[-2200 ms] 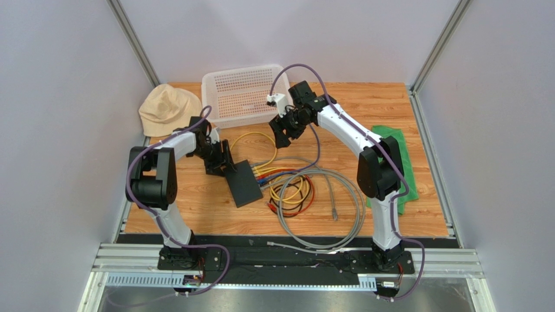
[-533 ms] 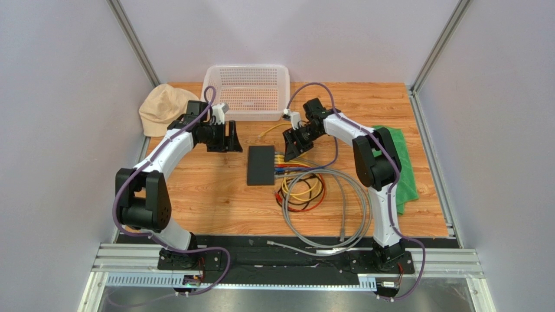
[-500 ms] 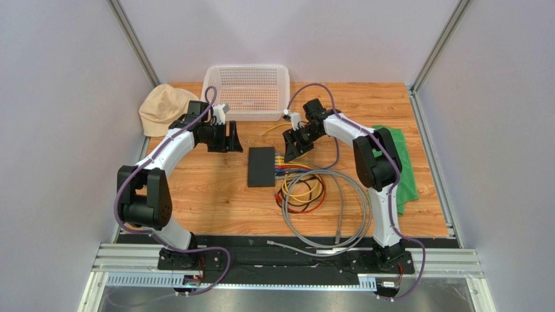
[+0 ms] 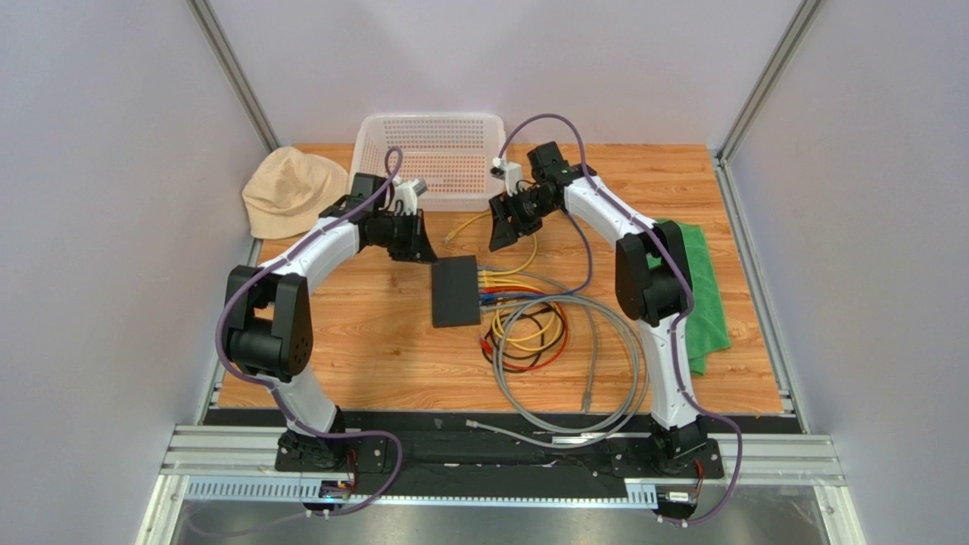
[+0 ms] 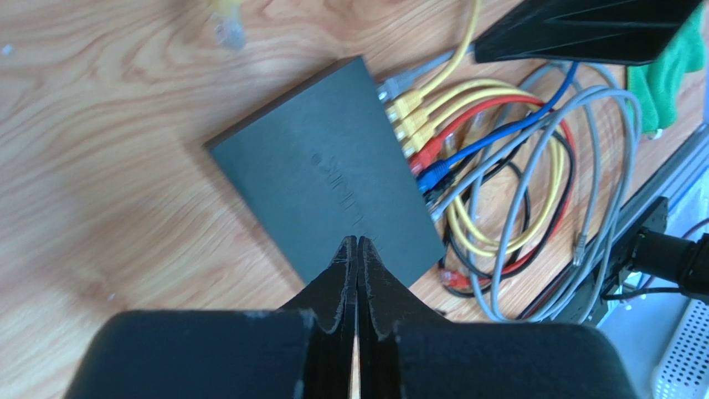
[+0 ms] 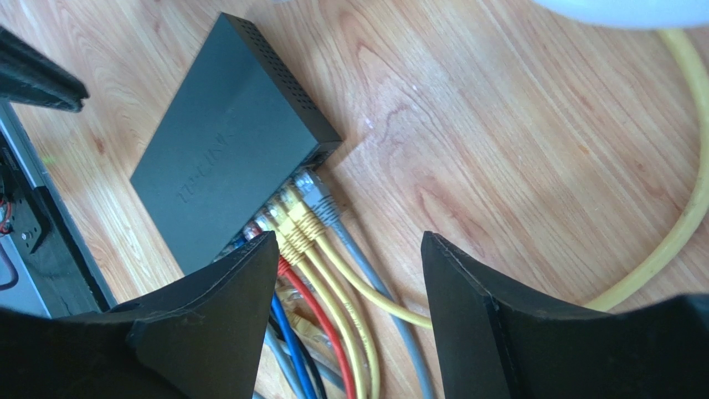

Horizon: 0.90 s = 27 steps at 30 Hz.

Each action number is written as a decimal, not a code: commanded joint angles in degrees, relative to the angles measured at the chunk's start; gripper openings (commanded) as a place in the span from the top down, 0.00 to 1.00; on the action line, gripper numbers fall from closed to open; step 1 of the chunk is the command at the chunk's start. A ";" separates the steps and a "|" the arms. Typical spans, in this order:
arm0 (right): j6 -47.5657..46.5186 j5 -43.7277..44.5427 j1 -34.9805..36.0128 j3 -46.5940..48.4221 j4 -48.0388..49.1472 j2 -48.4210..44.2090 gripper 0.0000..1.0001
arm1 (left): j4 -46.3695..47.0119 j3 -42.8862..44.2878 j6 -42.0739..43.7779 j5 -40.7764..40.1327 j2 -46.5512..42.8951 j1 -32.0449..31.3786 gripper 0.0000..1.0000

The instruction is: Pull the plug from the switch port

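Note:
The switch (image 4: 456,291) is a flat black box lying on the wooden table, also seen in the left wrist view (image 5: 324,174) and the right wrist view (image 6: 218,156). Along its right edge sits a row of plugs (image 4: 487,287): grey (image 6: 316,194), yellow (image 6: 293,218), red and blue (image 5: 429,172). My left gripper (image 4: 427,249) hovers just behind the switch's far left corner, its fingers (image 5: 358,243) pressed shut on nothing. Behind and above the plugs, my right gripper (image 4: 500,231) stands wide open (image 6: 347,241), with the cables showing between its fingers.
A white basket (image 4: 432,153) stands at the back, a beige hat (image 4: 289,189) at back left, and a green cloth (image 4: 707,290) on the right. Loops of grey, yellow, red and black cable (image 4: 557,346) lie right of and in front of the switch. A loose yellow cable end (image 4: 457,232) lies between the grippers.
My left gripper has shut and moved right, closer to the switch's far corner. The right gripper has drawn back a little from the plugs, staying open. The switch has not moved in the last half second.

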 commanded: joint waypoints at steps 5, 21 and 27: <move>0.43 -4.73 -0.26 2.54 0.66 5.14 0.35 | 5.56 0.31 -1.50 0.63 3.14 -2.18 1.00; 7.47 -7.73 -0.08 0.52 5.60 8.22 0.41 | 1.61 5.67 1.84 -9.47 13.07 -5.35 1.00; 7.29 -7.46 0.35 -0.62 5.69 7.87 0.41 | -0.59 6.29 2.11 -10.88 10.11 -5.26 0.87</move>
